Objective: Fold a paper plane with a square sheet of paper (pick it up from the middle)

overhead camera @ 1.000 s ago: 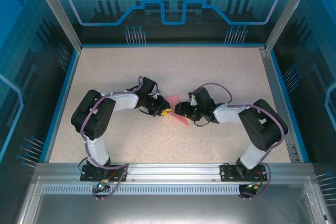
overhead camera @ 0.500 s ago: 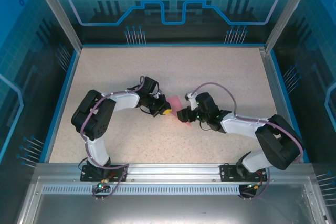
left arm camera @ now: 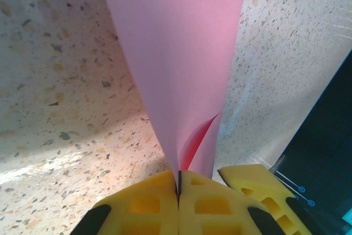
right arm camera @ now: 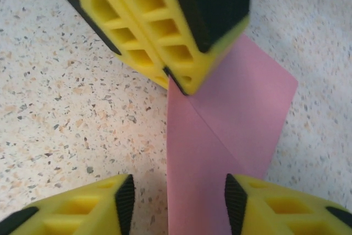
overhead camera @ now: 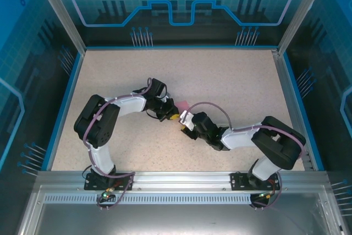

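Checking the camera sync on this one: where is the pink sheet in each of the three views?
Top external: pink sheet, a small patch at picture centre.
Left wrist: upper middle, narrowing down into the shut left gripper.
Right wrist: centre to lower right, running from the left gripper into the open right gripper.
Shared landmark: the left gripper's yellow fingertips pinching the sheet.
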